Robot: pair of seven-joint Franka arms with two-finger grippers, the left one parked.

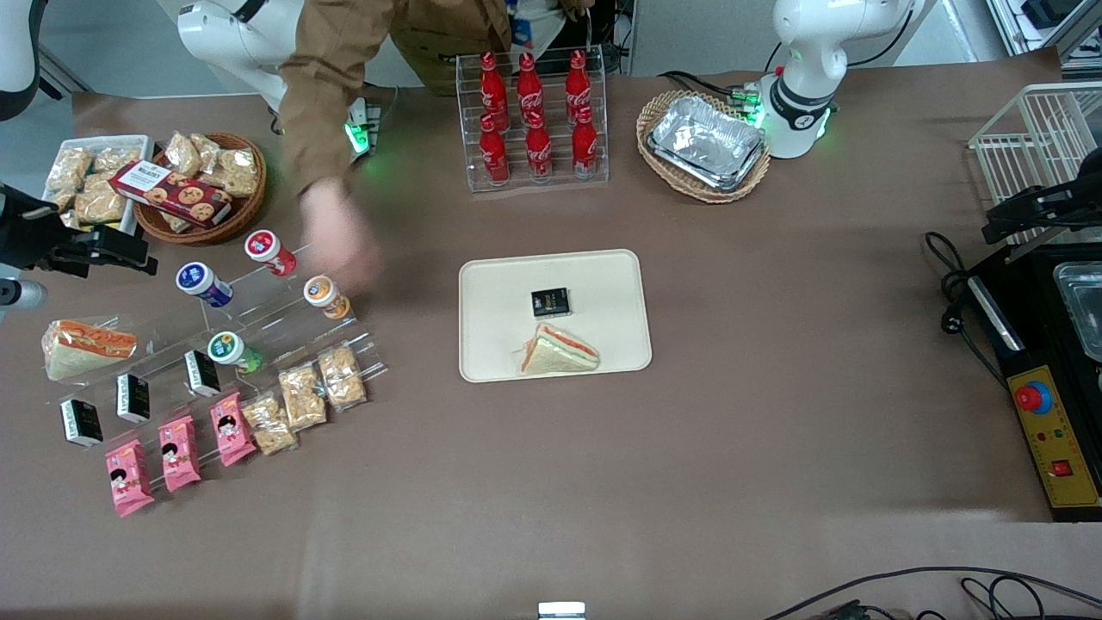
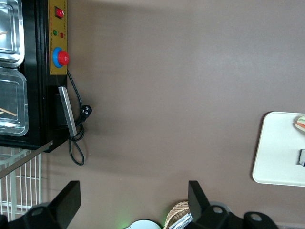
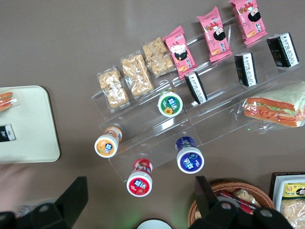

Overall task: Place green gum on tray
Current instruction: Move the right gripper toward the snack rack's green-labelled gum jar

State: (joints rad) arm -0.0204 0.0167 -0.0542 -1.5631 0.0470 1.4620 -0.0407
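The green gum [image 1: 225, 349], a small green bottle with a white-and-green lid, lies on a clear stepped display stand [image 1: 284, 323] toward the working arm's end of the table. It also shows in the right wrist view [image 3: 170, 104]. The cream tray [image 1: 603, 284] sits mid-table and holds a small black box [image 1: 550, 302] and a wrapped sandwich [image 1: 558, 351]. The tray's edge shows in the right wrist view [image 3: 28, 129] and in the left wrist view [image 2: 276, 152]. My gripper [image 1: 103, 250] [image 3: 140, 205] is open and empty, well above the table, farther from the front camera than the gum.
The stand also holds blue-lidded [image 1: 196, 280], red-lidded [image 1: 263, 246] and orange-lidded [image 1: 320, 291] bottles, pink packets, black packets and snack bars. A person's hand [image 1: 340, 237] reaches over the stand. A snack basket [image 1: 202, 185], a cola rack [image 1: 534, 120] and foil trays [image 1: 706, 142] stand farther from the front camera.
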